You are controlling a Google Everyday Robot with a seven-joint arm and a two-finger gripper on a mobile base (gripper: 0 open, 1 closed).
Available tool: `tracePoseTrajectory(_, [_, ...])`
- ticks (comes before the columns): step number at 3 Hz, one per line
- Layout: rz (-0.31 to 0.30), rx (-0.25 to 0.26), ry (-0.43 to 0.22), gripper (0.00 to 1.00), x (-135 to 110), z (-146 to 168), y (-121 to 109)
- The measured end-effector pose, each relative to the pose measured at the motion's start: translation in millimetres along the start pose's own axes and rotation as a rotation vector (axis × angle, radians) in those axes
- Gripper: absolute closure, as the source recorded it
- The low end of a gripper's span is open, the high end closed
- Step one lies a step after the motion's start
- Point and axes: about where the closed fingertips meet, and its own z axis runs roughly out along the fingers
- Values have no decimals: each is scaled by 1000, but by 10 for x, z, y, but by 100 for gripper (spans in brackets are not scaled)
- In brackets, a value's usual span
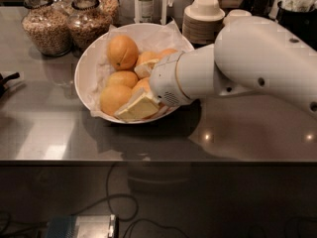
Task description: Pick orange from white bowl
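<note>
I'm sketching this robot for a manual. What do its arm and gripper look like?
The arm is a bulky, smooth white shell with a few small dark round holes. Its cylindrical wrist carries a thin tan ring and a small perforated patch. The gripper, down in the white bowl among the oranges, is pale cream. No cables show on it.

- Claw point(140, 88): smooth cream plastic, at the white bowl's point(85, 69) 5 o'clock.
- White bowl: glossy, lined with crinkled paper point(174, 33).
- Orange point(122, 52): dimpled, matt peel.
- Table point(49, 133): smooth metal, softly reflective.
</note>
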Motion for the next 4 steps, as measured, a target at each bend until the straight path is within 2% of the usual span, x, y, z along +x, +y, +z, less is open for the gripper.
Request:
tracePoseTrajectory(1, [0, 0, 0, 100, -64, -44, -20])
tracePoseTrajectory(2, [0, 0, 0, 100, -108, -74, -32])
tracePoseTrajectory(4, [-251, 89, -105, 100, -1425, -608, 540])
